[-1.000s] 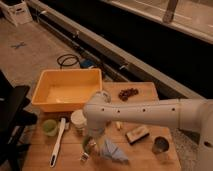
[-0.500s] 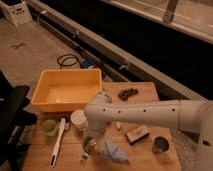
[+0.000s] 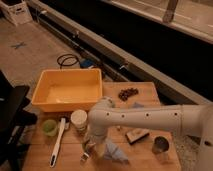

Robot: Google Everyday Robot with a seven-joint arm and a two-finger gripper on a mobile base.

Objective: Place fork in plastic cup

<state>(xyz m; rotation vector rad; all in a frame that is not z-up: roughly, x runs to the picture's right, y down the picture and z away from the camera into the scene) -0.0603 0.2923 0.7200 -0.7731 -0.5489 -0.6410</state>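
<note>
My gripper [image 3: 89,148] hangs at the end of the white arm [image 3: 145,119] and points down at the front middle of the wooden table [image 3: 150,162]. A small silver piece that looks like the fork [image 3: 84,159] lies on the table just below the gripper; whether it is held I cannot tell. The pale plastic cup [image 3: 78,120] stands upright just behind and to the left of the gripper, close to the arm.
A yellow bin [image 3: 67,90] sits at the back left. A small green cup [image 3: 49,127] and a long white brush [image 3: 58,142] lie at the left. A blue cloth [image 3: 116,152], a pale block [image 3: 136,135], a metal cup [image 3: 160,145] and dark grapes [image 3: 128,93] are to the right.
The arm has shifted only slightly over the front of the table. The things on the table have not moved.
</note>
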